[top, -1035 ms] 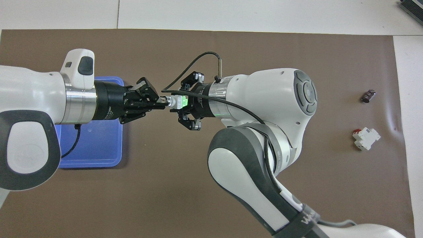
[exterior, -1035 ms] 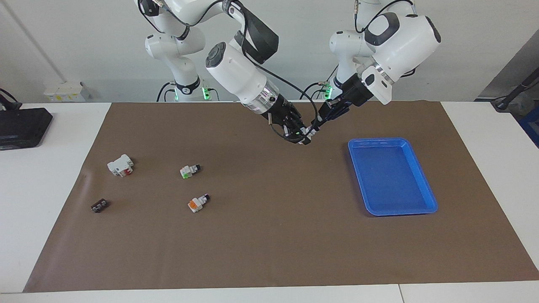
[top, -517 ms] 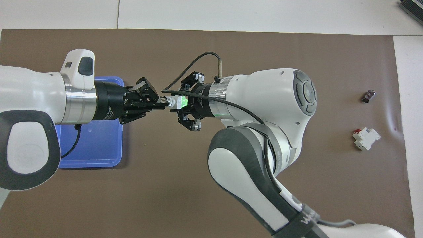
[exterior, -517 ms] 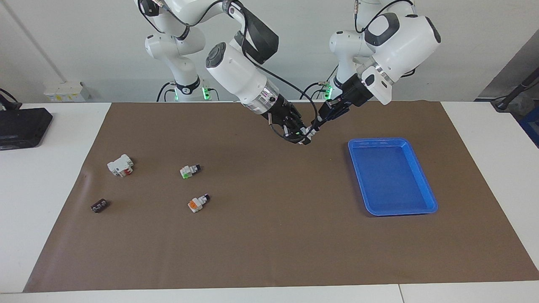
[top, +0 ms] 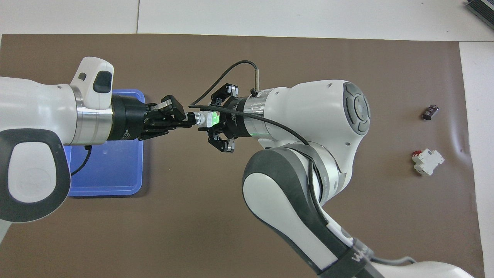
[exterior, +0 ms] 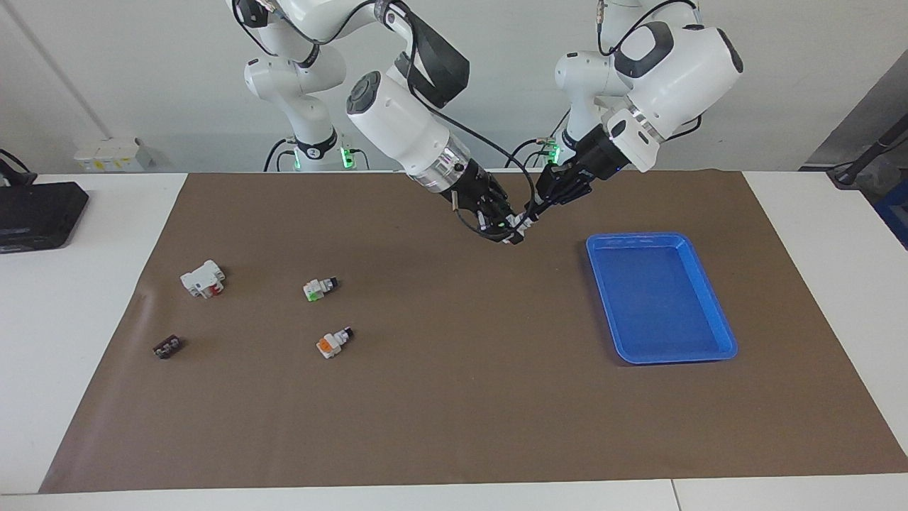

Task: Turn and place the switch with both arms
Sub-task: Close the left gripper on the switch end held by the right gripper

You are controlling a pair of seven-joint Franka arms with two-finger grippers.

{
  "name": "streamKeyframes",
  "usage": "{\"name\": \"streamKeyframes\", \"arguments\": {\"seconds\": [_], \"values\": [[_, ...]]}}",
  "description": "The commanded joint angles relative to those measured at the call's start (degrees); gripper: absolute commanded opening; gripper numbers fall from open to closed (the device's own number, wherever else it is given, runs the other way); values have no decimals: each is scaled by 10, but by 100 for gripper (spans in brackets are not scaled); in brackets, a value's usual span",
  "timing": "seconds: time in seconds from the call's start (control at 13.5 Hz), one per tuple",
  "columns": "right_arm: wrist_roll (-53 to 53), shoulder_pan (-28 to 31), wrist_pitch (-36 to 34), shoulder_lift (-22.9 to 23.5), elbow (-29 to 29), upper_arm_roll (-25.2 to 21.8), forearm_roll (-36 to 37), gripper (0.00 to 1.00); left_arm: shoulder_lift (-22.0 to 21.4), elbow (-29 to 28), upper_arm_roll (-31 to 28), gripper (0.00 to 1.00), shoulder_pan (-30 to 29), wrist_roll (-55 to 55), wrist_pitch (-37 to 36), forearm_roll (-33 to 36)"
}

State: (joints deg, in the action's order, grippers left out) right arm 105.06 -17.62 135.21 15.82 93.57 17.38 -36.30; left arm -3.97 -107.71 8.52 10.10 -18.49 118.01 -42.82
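We see left gripper (top: 185, 117) rolled since a second ago, clamped on switch (top: 206, 118) end; right gripper (top: 216, 119) grips body. Turning underway, tray (exterior: 709, 348) next.

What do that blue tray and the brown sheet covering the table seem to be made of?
The blue tray looks like moulded plastic: one even colour, rounded corners, a raised rim and a slight sheen. The brown sheet looks like matte paper or thin card, though it could be a thin mat: it lies flat without shine and shows small dents near one edge.
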Motion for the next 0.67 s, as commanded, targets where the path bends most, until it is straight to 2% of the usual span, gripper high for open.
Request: {"name": "streamKeyframes", "arguments": {"seconds": [0.0,0.59], "values": [[5,1,5,-3,2,4,-3,0,-17,-22,-5,0,-2,85,13,-8],[4,1,5,-3,2,4,-2,0,-17,-21,-4,0,0,304,12,-8]]}}
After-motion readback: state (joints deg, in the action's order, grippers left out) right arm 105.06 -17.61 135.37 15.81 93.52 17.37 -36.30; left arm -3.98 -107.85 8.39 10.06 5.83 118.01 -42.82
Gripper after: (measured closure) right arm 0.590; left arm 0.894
